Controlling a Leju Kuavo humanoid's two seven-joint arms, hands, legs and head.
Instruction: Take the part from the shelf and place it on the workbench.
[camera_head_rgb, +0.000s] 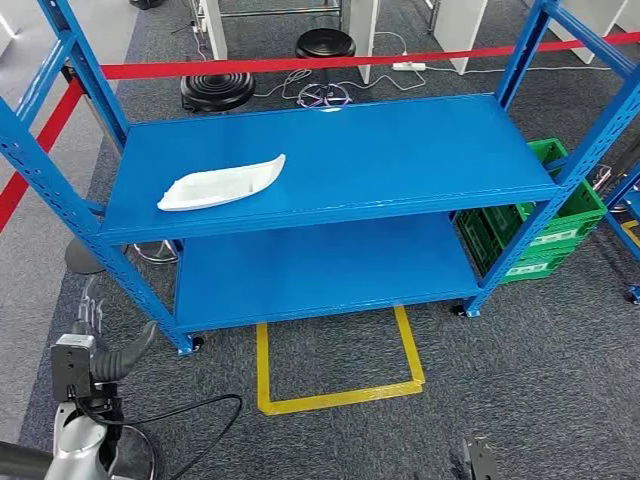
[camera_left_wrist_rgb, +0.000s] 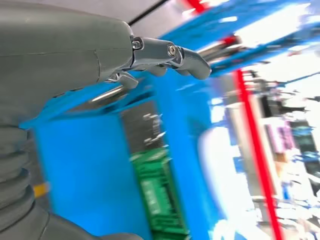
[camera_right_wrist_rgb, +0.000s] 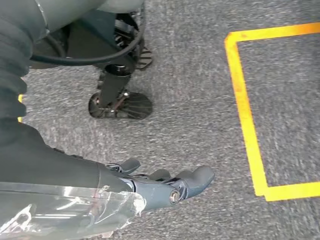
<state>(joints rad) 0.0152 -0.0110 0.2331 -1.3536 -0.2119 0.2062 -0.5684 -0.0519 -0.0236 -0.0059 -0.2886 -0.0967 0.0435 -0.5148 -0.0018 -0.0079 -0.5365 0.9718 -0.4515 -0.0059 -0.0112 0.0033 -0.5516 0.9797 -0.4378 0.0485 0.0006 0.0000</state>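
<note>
One white part (camera_head_rgb: 223, 183) lies on the shelf's (camera_head_rgb: 423, 150) upper deck, left side. Both hands, left (camera_head_rgb: 94, 322) and right (camera_right_wrist_rgb: 166, 185), are empty with fingers apart (reach low, flat, under its rim).

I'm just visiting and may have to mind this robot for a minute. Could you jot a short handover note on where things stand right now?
Left hand: raised at the shelf's left end, holding nothing, fingers apart.
Right hand: low over the carpet, holding nothing, fingers extended.
White part: lies on the upper blue shelf, toward its left side, untouched.
Done: nothing yet.
Left: grip the part, lift it off, carry it to the workbench and set it down.
</note>
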